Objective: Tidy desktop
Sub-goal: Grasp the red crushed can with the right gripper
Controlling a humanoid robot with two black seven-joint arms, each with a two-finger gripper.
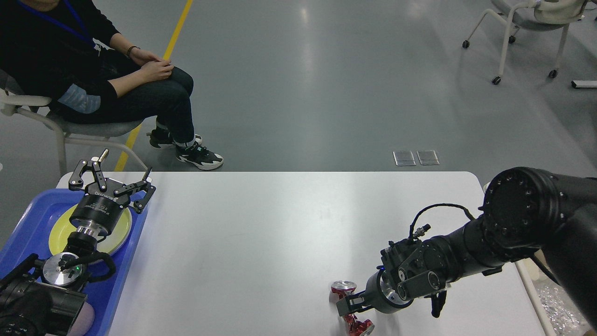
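Right pincer (347, 305) clamped around a crushed red can (350, 308) on the white worktop (261, 242). Left pincer (112, 179) splayed, released, above a blue tray (28, 219).

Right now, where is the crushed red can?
In the head view, the crushed red can lies on the desktop near its front-right edge, at the right end effector.

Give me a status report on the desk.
Left gripper open above yellow plate. Right gripper at crushed red can, grip unclear. Desktop otherwise bare.
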